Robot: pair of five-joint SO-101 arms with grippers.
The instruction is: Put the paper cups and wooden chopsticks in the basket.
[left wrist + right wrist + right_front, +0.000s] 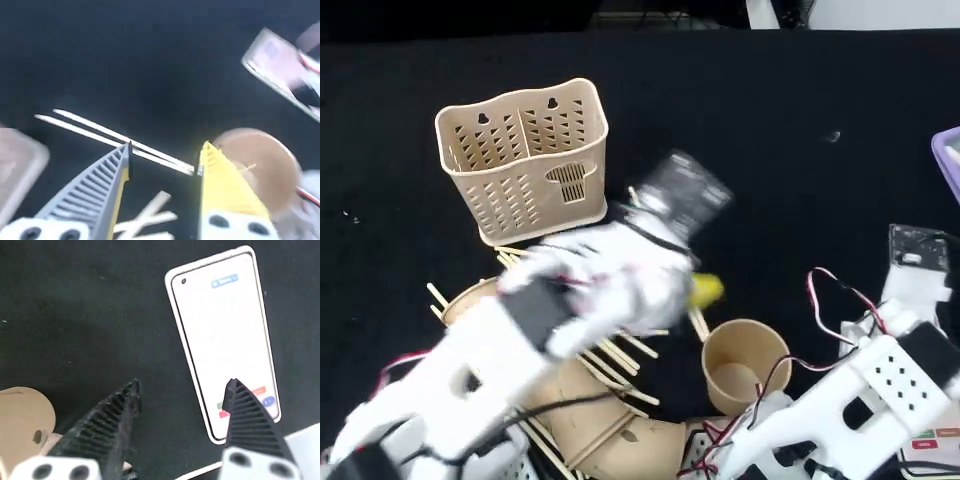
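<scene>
Left gripper (166, 146), jaws apart, hangs beside the basket (520, 200); chopsticks (75, 130) lie crosswise just beyond its tips. Right gripper (183, 386), likewise apart, is farther from the basket.

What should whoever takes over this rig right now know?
Left gripper: jaws open, empty, above loose chopsticks scattered on the table near the basket.
Right gripper: jaws open, empty, over a phone.
One upright paper cup stands between the arms. Tipped cups lie partly under the left arm.
Done: nothing can be seen inside the basket.
Left: all cups and chopsticks go in.
</scene>
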